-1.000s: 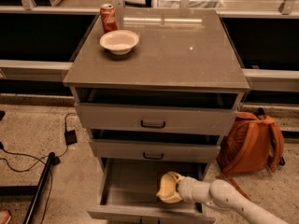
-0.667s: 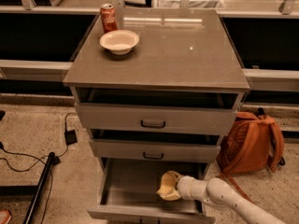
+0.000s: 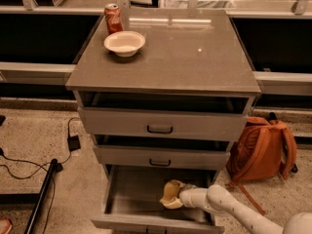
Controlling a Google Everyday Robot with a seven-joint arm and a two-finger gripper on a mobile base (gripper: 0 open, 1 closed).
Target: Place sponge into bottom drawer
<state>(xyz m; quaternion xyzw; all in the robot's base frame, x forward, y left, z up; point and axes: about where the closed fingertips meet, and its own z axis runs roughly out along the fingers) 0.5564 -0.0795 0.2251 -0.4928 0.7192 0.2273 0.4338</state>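
Drawers: three in the grey cabinet (image 3: 185, 62); the two upper drawers (image 3: 161, 125) sit slightly ajar, and the bottom drawer (image 3: 129, 191) is pulled well out.
Sponges: one pale yellow sponge (image 3: 170, 194), inside the outline of the bottom drawer, toward its right half, at the tip of the arm.
Sponge axis: its long axis runs roughly top to bottom in the picture, the upper end leaning right toward the arm and the broad face turned left.
Gripper: one gripper (image 3: 179, 197), reaching in from the lower right on a white arm (image 3: 229, 209); its fingers are clamped on the sponge's right side.
Contact: whether the sponge touches the drawer floor cannot be told.
Cabinet top: one white bowl (image 3: 124, 43) and one red can (image 3: 113, 18), close together at the back left corner.
Floor: one orange backpack (image 3: 261, 150) just right of the cabinet.
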